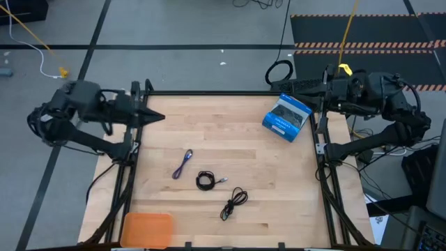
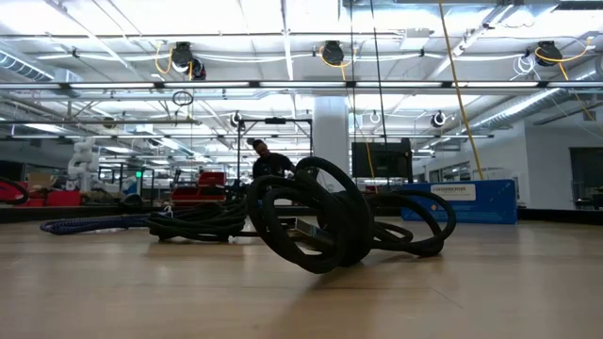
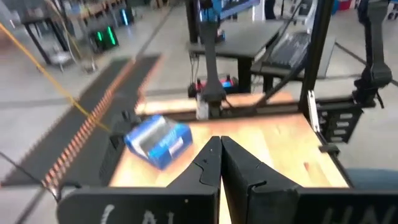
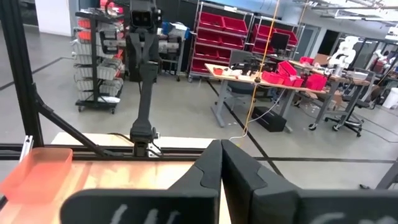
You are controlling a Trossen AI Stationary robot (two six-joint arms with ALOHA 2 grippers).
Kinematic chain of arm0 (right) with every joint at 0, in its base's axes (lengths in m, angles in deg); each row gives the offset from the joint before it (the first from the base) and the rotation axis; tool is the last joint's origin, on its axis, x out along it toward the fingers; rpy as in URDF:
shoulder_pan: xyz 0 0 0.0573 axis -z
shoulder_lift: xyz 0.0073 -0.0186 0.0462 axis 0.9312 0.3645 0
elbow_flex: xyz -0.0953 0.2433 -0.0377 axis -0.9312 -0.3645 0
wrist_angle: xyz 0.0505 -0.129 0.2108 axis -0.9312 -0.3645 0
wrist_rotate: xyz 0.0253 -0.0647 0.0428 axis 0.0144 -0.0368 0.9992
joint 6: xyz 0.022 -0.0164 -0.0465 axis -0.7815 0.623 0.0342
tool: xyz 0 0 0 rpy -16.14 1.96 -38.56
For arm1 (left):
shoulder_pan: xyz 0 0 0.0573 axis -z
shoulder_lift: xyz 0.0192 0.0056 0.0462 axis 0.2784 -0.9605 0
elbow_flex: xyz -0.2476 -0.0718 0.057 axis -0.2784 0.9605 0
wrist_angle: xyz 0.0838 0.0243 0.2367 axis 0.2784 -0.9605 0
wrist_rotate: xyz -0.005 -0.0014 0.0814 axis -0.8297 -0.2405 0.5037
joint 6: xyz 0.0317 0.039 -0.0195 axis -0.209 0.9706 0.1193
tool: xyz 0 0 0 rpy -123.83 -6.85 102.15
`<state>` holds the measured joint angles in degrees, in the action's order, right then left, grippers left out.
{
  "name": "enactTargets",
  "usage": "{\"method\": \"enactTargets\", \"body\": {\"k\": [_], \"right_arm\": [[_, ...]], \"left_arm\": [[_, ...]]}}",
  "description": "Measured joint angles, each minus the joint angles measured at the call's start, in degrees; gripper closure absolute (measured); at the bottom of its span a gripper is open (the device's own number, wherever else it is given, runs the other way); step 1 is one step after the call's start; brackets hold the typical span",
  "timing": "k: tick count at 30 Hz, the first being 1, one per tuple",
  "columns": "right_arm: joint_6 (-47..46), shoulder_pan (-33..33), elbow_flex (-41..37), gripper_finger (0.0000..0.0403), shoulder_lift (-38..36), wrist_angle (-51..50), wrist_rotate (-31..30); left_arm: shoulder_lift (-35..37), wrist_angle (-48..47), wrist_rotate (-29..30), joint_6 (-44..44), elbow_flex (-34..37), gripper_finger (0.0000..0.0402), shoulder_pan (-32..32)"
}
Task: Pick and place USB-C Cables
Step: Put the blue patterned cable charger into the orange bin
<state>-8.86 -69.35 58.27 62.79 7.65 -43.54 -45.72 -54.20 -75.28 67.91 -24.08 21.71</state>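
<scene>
Three cables lie on the wooden table. The purplish-blue folded cable [image 1: 183,164] is left of centre. The tight black coil [image 1: 206,180] sits just right of it, and the loose black bundle [image 1: 234,203] is nearer the near edge. In the low view the loose bundle [image 2: 316,224] fills the foreground, with the coil [image 2: 198,224] and the purplish-blue cable [image 2: 85,224] behind it to the left. My left gripper [image 1: 159,116] [image 3: 220,142] is shut above the far left corner. My right gripper [image 1: 296,85] [image 4: 221,144] is shut at the far right edge. Both are far from the cables.
A blue packaged box [image 1: 286,117] [image 3: 158,142] lies near the far right corner, close to my right gripper. An orange tray [image 1: 146,229] [image 4: 34,171] sits at the near left corner. A black frame borders the table. A person stands in the room far behind.
</scene>
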Motion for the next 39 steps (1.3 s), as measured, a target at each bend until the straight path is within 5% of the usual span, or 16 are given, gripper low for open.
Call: {"method": "enactTargets", "body": {"k": [18, 39], "right_arm": [[-0.21, 0.00, 0.00, 0.0403, 0.37, -2.36, 0.16], [-0.23, 0.00, 0.00, 0.0403, 2.32, -3.55, 0.11]], "left_arm": [[-15.94, -28.81, -0.70, -16.14, 0.52, 0.0396, -2.64], [-17.21, -25.70, 0.87, -44.00, 19.16, 0.0396, -2.62]]}}
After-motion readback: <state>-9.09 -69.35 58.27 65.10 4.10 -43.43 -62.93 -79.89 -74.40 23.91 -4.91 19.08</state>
